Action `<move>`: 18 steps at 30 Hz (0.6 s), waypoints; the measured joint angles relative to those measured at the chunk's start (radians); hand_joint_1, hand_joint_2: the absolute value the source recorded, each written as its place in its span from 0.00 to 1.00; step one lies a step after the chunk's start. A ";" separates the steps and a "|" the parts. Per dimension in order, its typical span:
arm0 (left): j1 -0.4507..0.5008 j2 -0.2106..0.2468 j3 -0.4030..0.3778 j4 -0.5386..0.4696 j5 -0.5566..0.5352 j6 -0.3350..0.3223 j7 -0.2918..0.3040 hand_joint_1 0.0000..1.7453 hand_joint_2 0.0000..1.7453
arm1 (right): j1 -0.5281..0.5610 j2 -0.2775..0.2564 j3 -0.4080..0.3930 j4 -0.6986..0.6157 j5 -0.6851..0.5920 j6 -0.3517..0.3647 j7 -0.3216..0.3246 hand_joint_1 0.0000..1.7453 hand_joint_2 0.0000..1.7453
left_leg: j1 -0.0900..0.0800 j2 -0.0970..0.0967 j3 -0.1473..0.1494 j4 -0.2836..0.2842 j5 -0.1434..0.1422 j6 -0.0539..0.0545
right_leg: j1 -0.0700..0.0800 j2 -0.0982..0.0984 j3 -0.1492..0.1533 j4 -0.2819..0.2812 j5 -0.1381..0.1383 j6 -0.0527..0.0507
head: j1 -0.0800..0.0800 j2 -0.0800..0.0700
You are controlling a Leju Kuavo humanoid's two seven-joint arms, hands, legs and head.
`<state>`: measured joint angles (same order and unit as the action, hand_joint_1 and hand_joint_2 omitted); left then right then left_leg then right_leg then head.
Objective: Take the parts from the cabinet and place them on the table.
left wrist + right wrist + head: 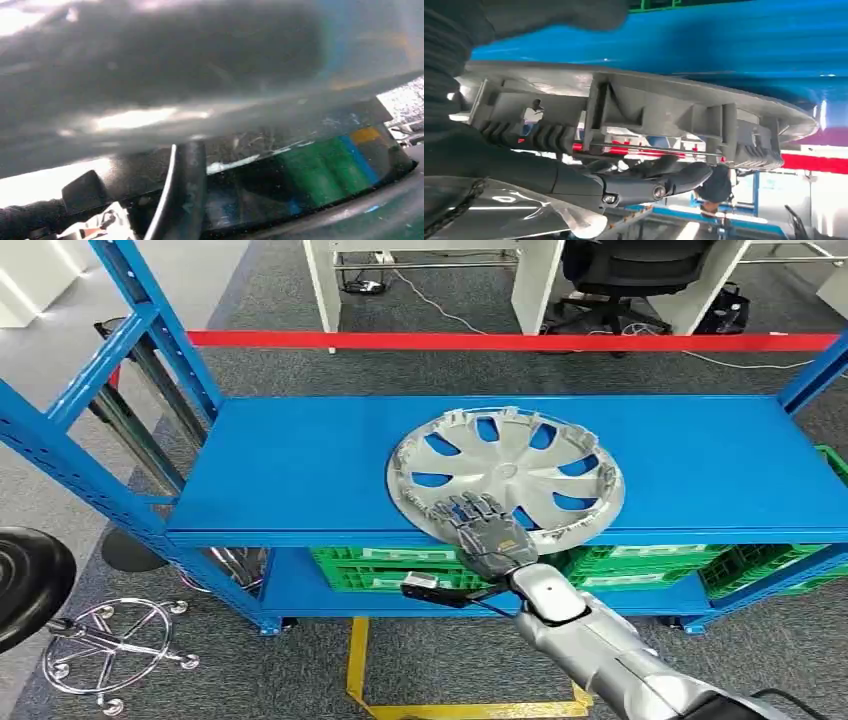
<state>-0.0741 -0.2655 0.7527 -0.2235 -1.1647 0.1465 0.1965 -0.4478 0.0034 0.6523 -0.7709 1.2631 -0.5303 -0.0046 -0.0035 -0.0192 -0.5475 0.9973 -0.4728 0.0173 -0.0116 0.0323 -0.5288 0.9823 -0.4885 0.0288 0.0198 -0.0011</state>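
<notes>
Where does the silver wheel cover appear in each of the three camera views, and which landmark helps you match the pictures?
Head view: the silver wheel cover lies on the blue shelf, right of centre, the right hand on its near rim.
Left wrist view: too blurred to tell.
Right wrist view: its ribbed rim spans the middle, seen edge-on, fingers by it.
Shared landmark: the blue shelf.

One silver wheel cover (pixel 506 473), at centre of the head view, lying on the blue shelf (pixel 300 470). One robot hand (pixel 486 533), at 6 o'clock of the cover. Green crates (pixel 400 568) on the lower shelf: at least three, exact count hidden. One red barrier tape (pixel 500 341), 12 o'clock. One chrome stool base (pixel 115 650), 8 o'clock. One black office chair (pixel 630 270), 1 o'clock.
</notes>
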 joint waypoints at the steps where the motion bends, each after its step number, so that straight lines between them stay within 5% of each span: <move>1: 0.000 0.000 0.000 0.000 0.002 0.001 -0.001 0.00 0.00 | 0.002 0.000 0.000 -0.011 -0.003 0.009 0.000 1.00 1.00 | 0.000 0.000 0.000 0.000 0.000 0.000 | 0.000 0.000 0.000 0.000 0.000 0.000 | 0.000 0.000; 18: 0.001 -0.002 0.015 0.000 0.013 0.011 -0.006 0.00 0.00 | 0.043 -0.025 0.013 -0.178 -0.047 0.056 0.003 1.00 1.00 | 0.000 0.000 -0.002 0.000 0.000 0.000 | 0.000 0.000 -0.002 0.000 0.000 0.000 | 0.000 0.000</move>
<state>-0.0730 -0.2670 0.7679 -0.2235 -1.1513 0.1572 0.1907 -0.4044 -0.0214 0.6657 -0.9492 1.2161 -0.4742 -0.0019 -0.0034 -0.0192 -0.5492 0.9974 -0.4728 0.0174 -0.0116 0.0323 -0.5305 0.9824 -0.4885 0.0288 0.0198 -0.0011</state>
